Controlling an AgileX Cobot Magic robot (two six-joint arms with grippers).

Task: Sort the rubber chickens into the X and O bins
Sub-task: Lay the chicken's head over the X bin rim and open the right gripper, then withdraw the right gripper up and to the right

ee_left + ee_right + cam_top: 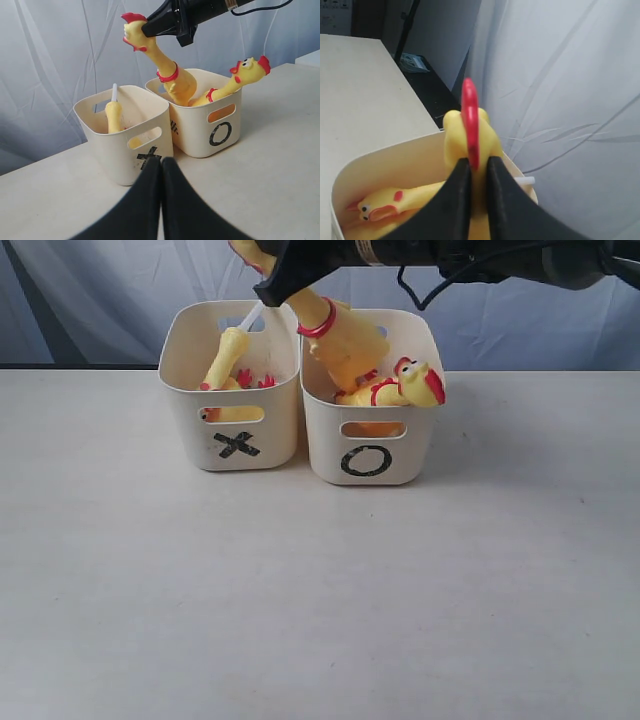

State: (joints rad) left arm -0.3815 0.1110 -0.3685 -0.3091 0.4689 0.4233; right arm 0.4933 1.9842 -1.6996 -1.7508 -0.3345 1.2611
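The cream X bin (180,425) stands left of the matching O bin (325,445). My right gripper (275,280) is shut on the head of a rubber chicken (340,340). This chicken hangs tilted, its body down inside the O bin. In the right wrist view the black fingers (457,200) pinch the yellow head under its red comb (470,115). A second chicken (415,383) lies in the O bin with its head over the front rim. The slim chicken with the white tube (228,355) leans in the X bin beside red feet (245,380). My left gripper (161,161) is shut and holds nothing, high in front of the X bin (110,150).
Both bins stand at the back of a pale table (320,590). A grey curtain (100,290) hangs behind them. The right arm (480,255) reaches in from the upper right. Past the table's far edge there is a dark floor (425,82).
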